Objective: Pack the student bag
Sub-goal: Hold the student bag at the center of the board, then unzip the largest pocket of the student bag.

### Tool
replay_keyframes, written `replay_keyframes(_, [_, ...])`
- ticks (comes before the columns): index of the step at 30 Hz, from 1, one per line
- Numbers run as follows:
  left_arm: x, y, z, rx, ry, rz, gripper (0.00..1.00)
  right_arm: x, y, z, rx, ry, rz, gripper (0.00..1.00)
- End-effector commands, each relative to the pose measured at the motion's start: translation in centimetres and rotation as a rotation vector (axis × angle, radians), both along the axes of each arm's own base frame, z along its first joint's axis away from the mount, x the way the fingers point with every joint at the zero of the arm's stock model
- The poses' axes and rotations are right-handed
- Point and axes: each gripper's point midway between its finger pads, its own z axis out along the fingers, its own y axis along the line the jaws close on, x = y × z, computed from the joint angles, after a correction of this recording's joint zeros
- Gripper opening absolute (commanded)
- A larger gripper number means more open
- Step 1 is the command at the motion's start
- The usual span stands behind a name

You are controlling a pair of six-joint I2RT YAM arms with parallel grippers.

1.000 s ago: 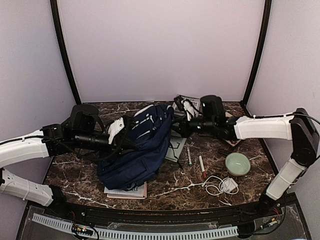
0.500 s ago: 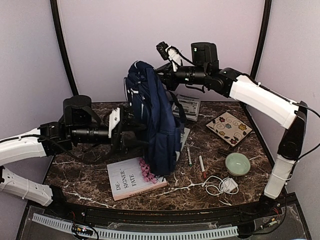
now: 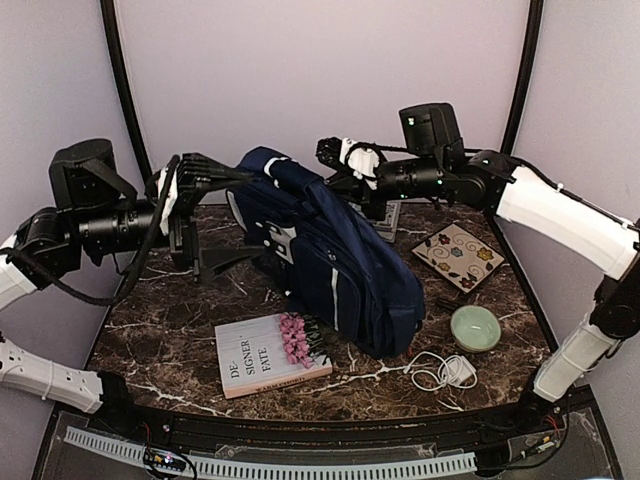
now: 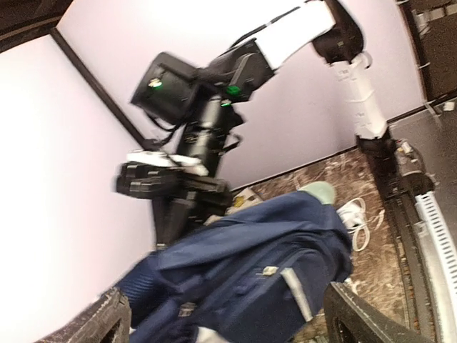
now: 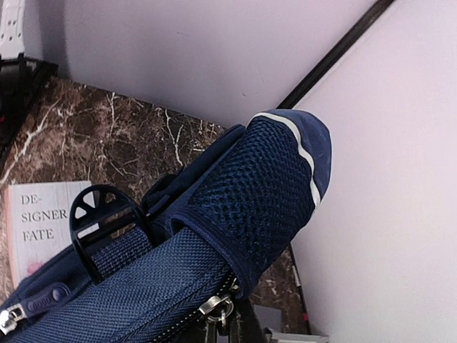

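Our right tool (image 3: 345, 170) is clenched on the upper end of the bag (image 3: 340, 270). It holds that end high above the tabletop (image 3: 150, 320), while the bag's lower end rests on the marble near the bowl (image 3: 474, 327). The bag hangs slanted, top toward the back left, bottom toward the front right. Our left tool (image 3: 248, 217) is released, its 2 fingers spread wide beside the bag's upper left side and grasping nothing.

We judge the step in hand to be propping the bag up and getting at its mouth, so that the book (image 3: 262, 360) lying in front of it can go in. Packing looks barely begun: the book, the bowl and the cable (image 3: 440, 370) all lie outside.

To do this well, we should hold the right grip firm and leave the bag's base planted, so the weight does not swing. The left tool should come in level and close on 1 edge of fabric near the zip, not on a loose strap. From the right wrist we see a zip pull (image 5: 214, 306) and a mesh pocket (image 5: 250, 193), but we cannot tell whether the main zip is open. That needs checking before anything is pushed in. A slip could drop the bag onto the book.
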Motion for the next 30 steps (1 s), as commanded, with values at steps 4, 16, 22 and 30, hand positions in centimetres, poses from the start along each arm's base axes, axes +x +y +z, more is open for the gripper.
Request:
replay_keyframes(4, [5.9,0.6,1.1,0.252,-0.175,0.25,0.99,-5.0,0.7,3.4,-0.014,-0.461,0.054,0.0])
replay_keyframes(16, [7.9,-1.0,-7.8,0.618,0.03,0.051,0.95,-8.1,0.0,4.6,-0.033,-0.658,0.031,0.0])
replay_keyframes(22, [8.8,-0.9,-8.7,0.607,0.094,0.114,0.02,-7.8,-0.5,4.6,-0.01,-0.691,-0.005,0.0])
replay_keyframes(30, [10.1,2.3,-5.6,0.394,0.066,0.302,0.0,-4.8,-4.7,3.9,-0.027,-0.69,-0.259,0.0])
